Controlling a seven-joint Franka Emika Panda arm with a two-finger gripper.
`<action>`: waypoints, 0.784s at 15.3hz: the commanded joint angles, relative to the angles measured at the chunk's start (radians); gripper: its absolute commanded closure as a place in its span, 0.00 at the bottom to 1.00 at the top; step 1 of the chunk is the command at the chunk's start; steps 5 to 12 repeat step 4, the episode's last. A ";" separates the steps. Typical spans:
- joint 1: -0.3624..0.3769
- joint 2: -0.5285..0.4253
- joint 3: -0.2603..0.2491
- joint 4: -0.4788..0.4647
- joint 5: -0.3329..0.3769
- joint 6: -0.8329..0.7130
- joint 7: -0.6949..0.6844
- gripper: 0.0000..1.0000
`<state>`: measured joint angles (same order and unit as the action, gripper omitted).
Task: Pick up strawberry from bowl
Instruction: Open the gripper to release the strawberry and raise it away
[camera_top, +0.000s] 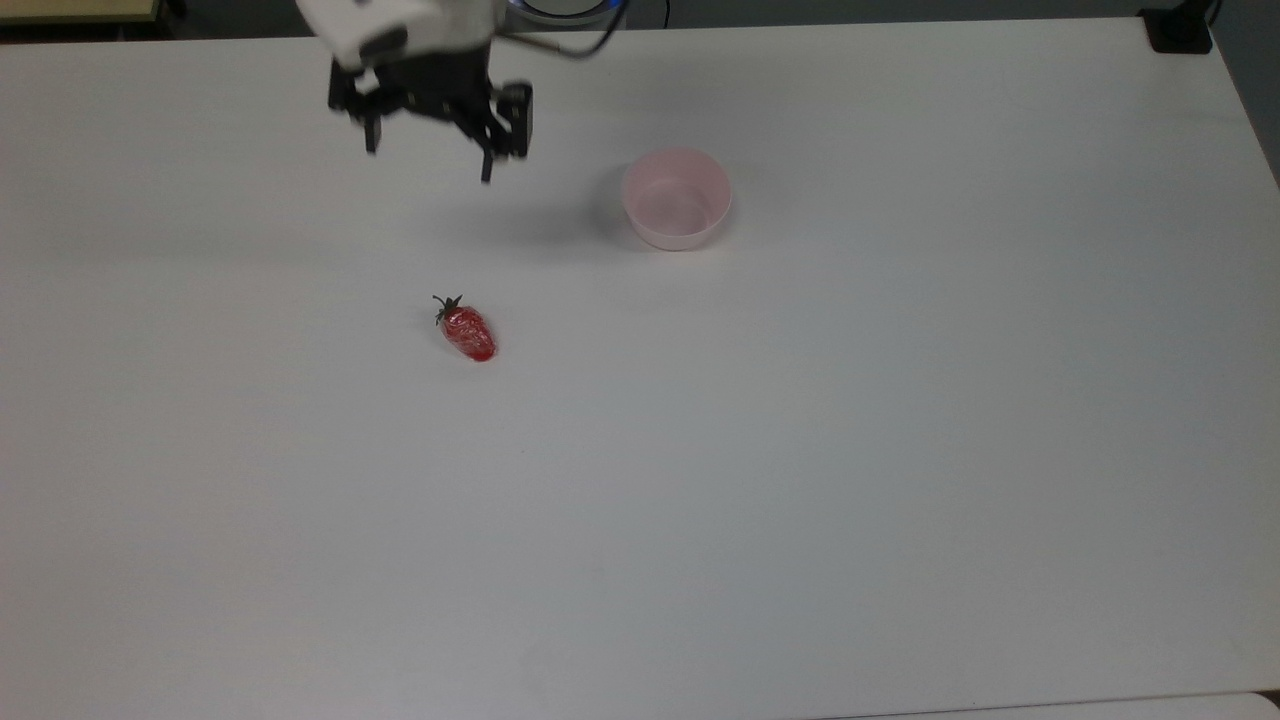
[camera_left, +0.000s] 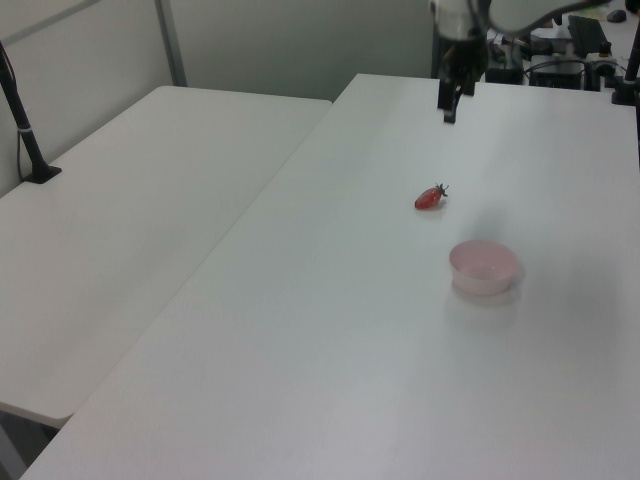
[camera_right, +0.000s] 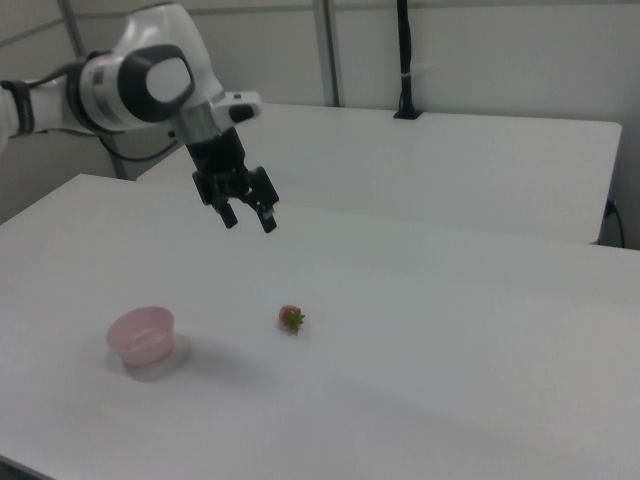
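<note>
Surface finishes. The worktop (camera_top: 800, 450) is a smooth, matt white laminate-like sheet with only soft shadows. The strawberry (camera_top: 468, 331) has a glossy red skin with pale speckles and bright highlights, topped by a dark, spiky, matt stem. The bowl (camera_top: 676, 197) looks like thin pale pink plastic, smooth-walled and slightly translucent. The gripper (camera_top: 428, 140) has matt black jaws under a smooth, glossy white plastic arm shell (camera_right: 150, 85).

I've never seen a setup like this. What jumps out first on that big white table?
A small red strawberry lies alone on the white table, the one bright spot of colour. An empty pale pink bowl stands apart from it, toward the top view's upper right. Above the table's far edge in the top view hangs the robot's hand, its two black fingers open and holding nothing.
</note>
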<state>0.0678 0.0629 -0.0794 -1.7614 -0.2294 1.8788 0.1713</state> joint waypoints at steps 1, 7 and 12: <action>-0.011 -0.052 -0.005 -0.040 0.048 -0.003 -0.022 0.00; -0.029 -0.069 -0.014 -0.038 0.108 -0.018 -0.081 0.00; -0.029 -0.069 -0.014 -0.038 0.108 -0.018 -0.081 0.00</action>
